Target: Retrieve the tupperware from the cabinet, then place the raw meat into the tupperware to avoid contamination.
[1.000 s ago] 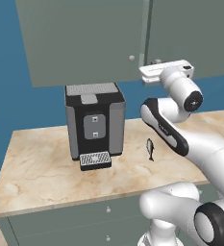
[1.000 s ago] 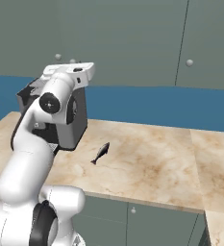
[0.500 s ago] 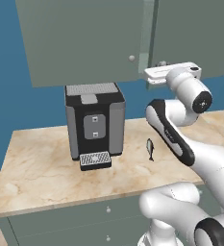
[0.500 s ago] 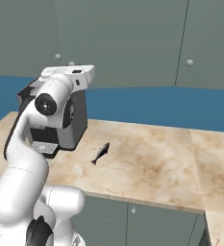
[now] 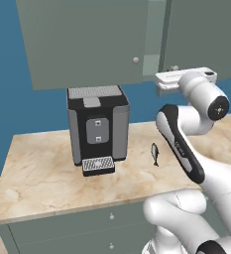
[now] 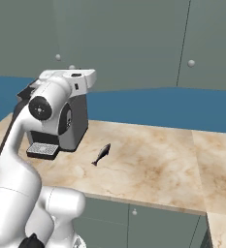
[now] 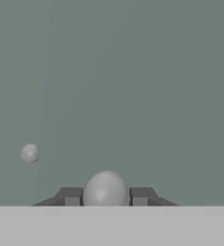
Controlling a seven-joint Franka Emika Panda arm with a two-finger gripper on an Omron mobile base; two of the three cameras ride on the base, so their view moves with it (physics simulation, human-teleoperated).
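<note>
pale knob [image 7: 105, 190] clamped in tool [image 7: 105, 196], fingertips mostly hidden.

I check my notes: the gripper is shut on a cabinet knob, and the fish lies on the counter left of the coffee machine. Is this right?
One detail is wrong. The gripper is shut on a cabinet knob, but the fish lies on the counter right of the coffee machine, as the left base view shows.

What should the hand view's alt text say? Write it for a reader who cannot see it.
The claw is shut on a round pale knob of the grey-green cabinet, whose flat door fills the background. A second knob sits off to the left.
</note>
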